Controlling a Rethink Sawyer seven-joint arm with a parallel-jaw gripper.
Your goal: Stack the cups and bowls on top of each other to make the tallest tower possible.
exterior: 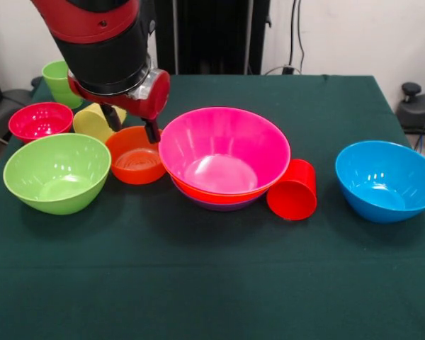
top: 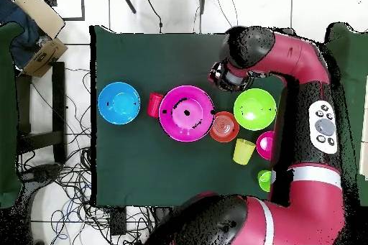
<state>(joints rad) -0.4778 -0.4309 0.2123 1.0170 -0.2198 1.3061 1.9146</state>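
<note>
- I see the gripper [exterior: 133,122] hanging low over the small red-orange bowl [exterior: 136,157]; its jaws are wide apart.
- Tower [exterior: 224,152]: pink bowl on top, orange and purple rims beneath, mid worktop [exterior: 212,283].
- Red cup [exterior: 293,190] lies tipped, touching the tower at 4 o'clock.
- Lime-green bowl [exterior: 57,172] sits apart at the tower's 9 o'clock; blue bowl [exterior: 387,180] at 3 o'clock.
- Magenta bowl [exterior: 40,120], yellow cup [exterior: 93,122], green cup [exterior: 59,82] around 10 o'clock.
</note>
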